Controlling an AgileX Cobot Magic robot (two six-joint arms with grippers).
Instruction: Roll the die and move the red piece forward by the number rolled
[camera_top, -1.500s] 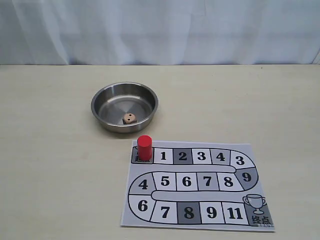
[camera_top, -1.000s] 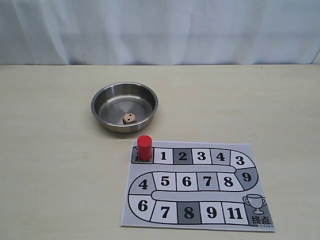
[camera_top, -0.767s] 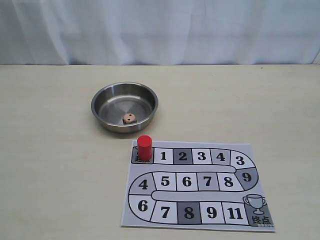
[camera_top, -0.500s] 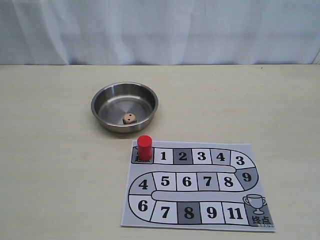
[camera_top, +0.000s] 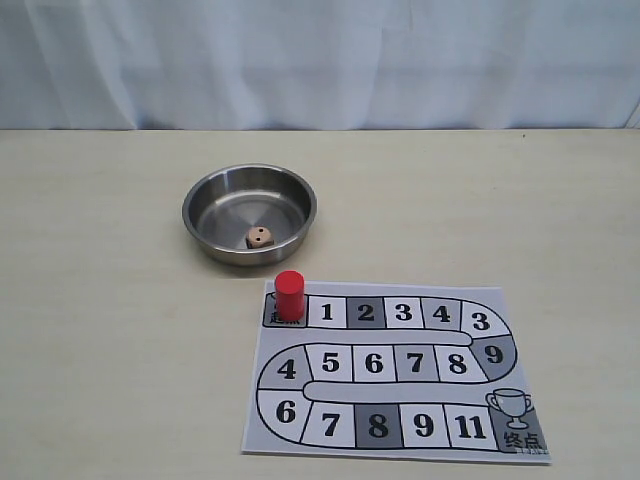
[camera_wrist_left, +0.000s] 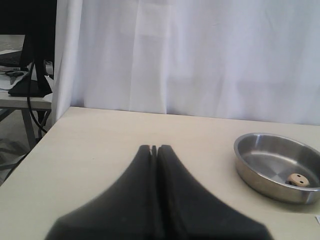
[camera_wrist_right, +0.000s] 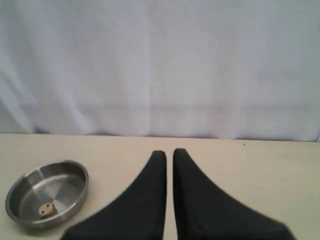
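Note:
The die (camera_top: 260, 237), a tan cube showing two black dots, lies inside the steel bowl (camera_top: 200, 195). The red piece (camera_top: 290, 295) stands upright on the grey start square at the top left of the paper board (camera_top: 400, 370), next to square 1. Neither gripper appears in the exterior view. In the left wrist view my left gripper (camera_wrist_left: 154, 147) is shut and empty, hovering well to the side of the bowl (camera_wrist_left: 250, 165) and die (camera_wrist_left: 299, 179). My right gripper (camera_wrist_right: 169, 152) is shut to a thin slit, empty, away from the bowl (camera_wrist_right: 20, 185) and die (camera_wrist_right: 46, 210).
The numbered track on the board runs from 1 to a trophy square (camera_top: 512, 410) at its lower right. A white curtain (camera_top: 320, 60) closes off the back of the beige table (camera_top: 100, 350). The table's left edge and a desk (camera_wrist_left: 20, 95) show in the left wrist view.

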